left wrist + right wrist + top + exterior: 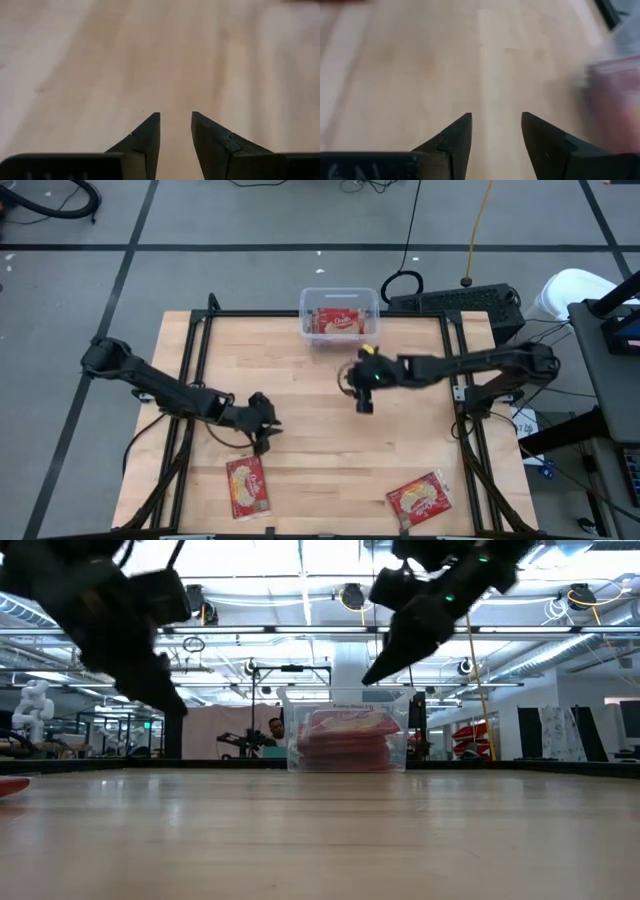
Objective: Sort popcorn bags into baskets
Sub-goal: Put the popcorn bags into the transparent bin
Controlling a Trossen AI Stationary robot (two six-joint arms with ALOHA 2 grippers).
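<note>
A clear plastic tub stands at the table's far edge with red and yellow popcorn bags stacked inside; it also shows in the low view. One bag lies flat at the near left, another at the near right. My left gripper hovers open and empty just beyond the near-left bag; its fingers show in the left wrist view over bare wood. My right gripper hangs open and empty above the table's middle, on the near side of the tub; it shows in the right wrist view.
A black frame runs along the table's left, far and right sides. A keyboard and cables lie beyond the far right corner. Bare wood lies between the two bags at the near edge.
</note>
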